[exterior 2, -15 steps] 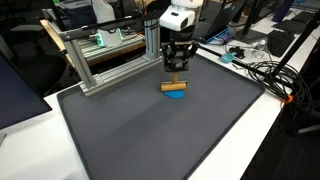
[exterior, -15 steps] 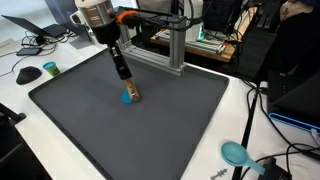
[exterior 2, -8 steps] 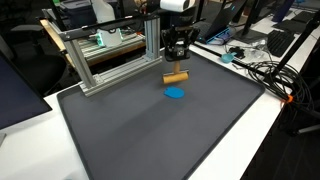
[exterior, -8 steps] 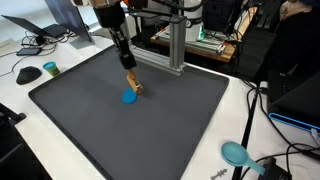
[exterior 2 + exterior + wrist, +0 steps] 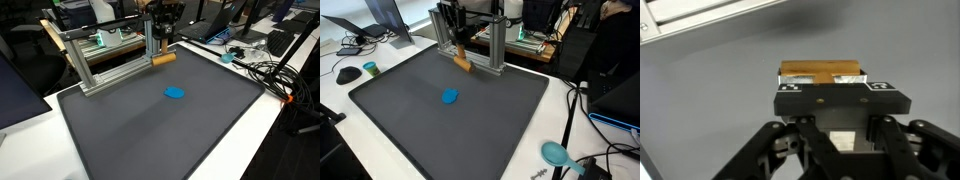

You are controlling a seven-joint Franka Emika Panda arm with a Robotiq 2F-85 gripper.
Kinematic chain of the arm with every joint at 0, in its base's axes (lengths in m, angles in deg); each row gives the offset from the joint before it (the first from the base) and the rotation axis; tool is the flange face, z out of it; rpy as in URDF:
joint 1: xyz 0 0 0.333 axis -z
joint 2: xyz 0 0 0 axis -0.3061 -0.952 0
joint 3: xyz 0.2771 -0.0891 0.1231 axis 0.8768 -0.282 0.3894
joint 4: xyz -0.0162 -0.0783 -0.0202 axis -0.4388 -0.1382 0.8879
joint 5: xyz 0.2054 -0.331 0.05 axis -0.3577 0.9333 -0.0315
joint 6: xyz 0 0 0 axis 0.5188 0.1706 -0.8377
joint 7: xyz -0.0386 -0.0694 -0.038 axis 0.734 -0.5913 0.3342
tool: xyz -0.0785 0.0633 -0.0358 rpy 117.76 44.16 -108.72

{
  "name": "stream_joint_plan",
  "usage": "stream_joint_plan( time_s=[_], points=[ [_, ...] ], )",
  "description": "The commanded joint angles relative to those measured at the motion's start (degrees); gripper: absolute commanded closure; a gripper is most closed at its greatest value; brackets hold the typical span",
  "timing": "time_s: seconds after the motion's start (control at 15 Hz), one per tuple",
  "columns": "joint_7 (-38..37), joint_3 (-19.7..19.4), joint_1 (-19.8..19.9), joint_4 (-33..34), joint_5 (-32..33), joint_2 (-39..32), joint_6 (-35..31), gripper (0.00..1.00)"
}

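Wooden roller with a handle hangs clear of the mat [image 5: 420, 130], clenched in the hand near the far edge of the worktop [image 5: 545, 130], just beside the metal frame [image 5: 496, 45]. The wrist view shows the roller [image 5: 820, 72] lying crosswise beyond the 2 fingers, its handle gripped between them, so the grip looks shallow.

Blue disc [image 5: 450, 97] lies flat near the middle of the mat, well apart from the hand.

As I judge it, 2 things could go wrong. A jolt or a quick swing could tip the roller out of so shallow a grip and drop it onto the mat. Any drift toward the far edge could knock the roller or a finger against the frame, twisting the roller loose.
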Motion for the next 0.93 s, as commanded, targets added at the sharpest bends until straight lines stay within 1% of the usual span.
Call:
stream_joint_plan(
  time_s=[0.0, 0.27, 0.53, 0.87],
  points=[
    [3.13, 1.07, 1.5, -8.61, 3.3, 10.47, 2.58, 0.78],
    [5.54, 1.23, 2.48, -14.12, 4.36, 18.09, 4.6, 0.78],
    [8.67, 1.45, 2.86, -18.22, 3.47, 24.47, 6.24, 0.78],
    [9.05, 3.43, 2.43, -22.29, 3.66, 29.67, 6.49, 0.78]
  ],
)
